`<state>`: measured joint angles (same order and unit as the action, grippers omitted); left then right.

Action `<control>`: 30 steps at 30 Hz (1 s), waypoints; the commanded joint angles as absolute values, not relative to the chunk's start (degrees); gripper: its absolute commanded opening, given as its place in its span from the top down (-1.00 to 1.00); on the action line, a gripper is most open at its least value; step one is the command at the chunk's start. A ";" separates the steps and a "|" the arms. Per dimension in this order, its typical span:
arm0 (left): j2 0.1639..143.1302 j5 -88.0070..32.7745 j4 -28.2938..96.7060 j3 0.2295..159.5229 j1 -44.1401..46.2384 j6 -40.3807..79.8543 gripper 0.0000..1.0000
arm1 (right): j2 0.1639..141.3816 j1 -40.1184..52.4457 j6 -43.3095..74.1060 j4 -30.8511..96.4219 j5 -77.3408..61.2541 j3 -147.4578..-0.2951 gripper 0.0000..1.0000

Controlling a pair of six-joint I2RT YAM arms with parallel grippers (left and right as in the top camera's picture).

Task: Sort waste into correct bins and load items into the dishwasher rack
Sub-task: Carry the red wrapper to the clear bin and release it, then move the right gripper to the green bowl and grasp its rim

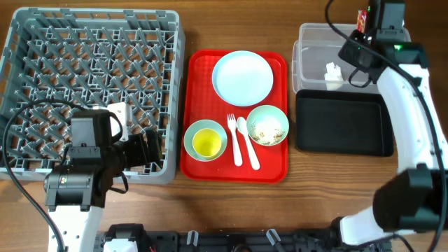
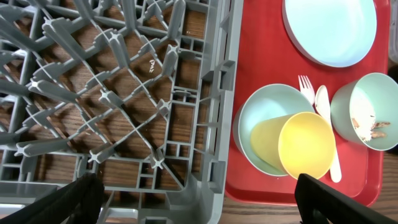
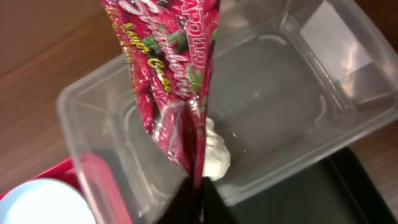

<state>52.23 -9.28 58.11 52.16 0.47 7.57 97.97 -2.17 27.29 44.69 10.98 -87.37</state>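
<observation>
My right gripper (image 3: pixel 199 198) is clamped on one end of the red wrapper (image 3: pixel 177 81), so that's pinched tight and sticking out over the clear tub (image 3: pixel 292 124). There's a white scrap (image 3: pixel 216 154) lying in the tub, and the black tray (image 1: pixel 343 126) is just beside it. My left gripper (image 2: pixel 198 193) is spread wide with nothing in it. It hangs over the rack (image 2: pixel 124 93) edge by the red tray (image 2: pixel 261 68), where the cup (image 2: pixel 305 149) stands upright in a bowl (image 2: pixel 255 118).
</observation>
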 commanded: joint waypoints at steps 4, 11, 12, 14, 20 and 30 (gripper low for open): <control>52.29 -9.37 58.11 53.32 0.36 6.87 -1.00 | 101.78 -1.85 29.23 41.93 8.27 -86.63 0.45; 52.31 -9.37 58.08 53.32 0.36 6.85 -1.00 | 95.57 -1.85 17.02 43.53 -2.07 -86.78 0.14; 52.31 -9.37 58.08 53.32 0.36 6.85 -1.00 | 94.35 -1.85 14.33 45.15 -6.52 -86.78 0.14; 52.31 -9.37 57.93 53.32 0.36 6.85 -1.00 | 92.42 -1.72 7.70 48.77 -16.43 -86.78 0.10; 52.29 -9.37 57.60 53.32 0.36 6.85 -1.00 | 91.18 3.25 -0.21 61.30 -23.77 -86.39 -0.05; 52.29 -9.37 57.67 53.32 0.36 6.85 -1.00 | 91.48 22.50 9.80 53.47 -12.58 -74.11 -0.07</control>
<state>52.25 -9.28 57.87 52.23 0.47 7.57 91.07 17.85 5.37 56.84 -17.28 -78.54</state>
